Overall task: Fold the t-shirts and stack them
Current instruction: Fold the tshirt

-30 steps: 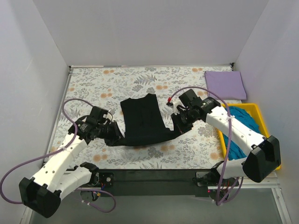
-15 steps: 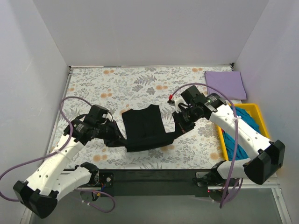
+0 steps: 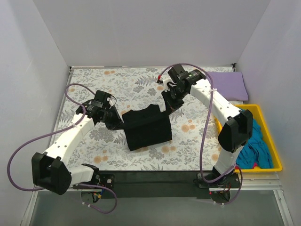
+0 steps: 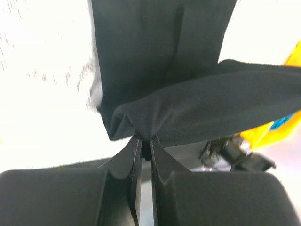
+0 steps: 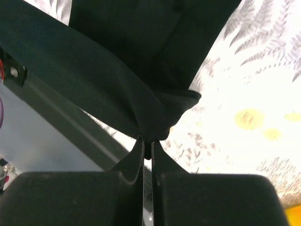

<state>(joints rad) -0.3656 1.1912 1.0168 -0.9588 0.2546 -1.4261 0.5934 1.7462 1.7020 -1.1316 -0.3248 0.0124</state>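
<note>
Both arms have reached farther over the table, away from their bases. The left gripper [image 3: 120, 124] and the right gripper [image 3: 167, 106] have carried the pinched near hem of the black t-shirt [image 3: 146, 132] up and over toward its far edge. The garment, previously spread long with its near hem lifted between the grippers, is now being doubled over, with the hem still held in the air between them. The right arm's elbow has shifted inward from the yellow tray [image 3: 269, 123], exposing more of the teal t-shirt [image 3: 256, 141].
</note>
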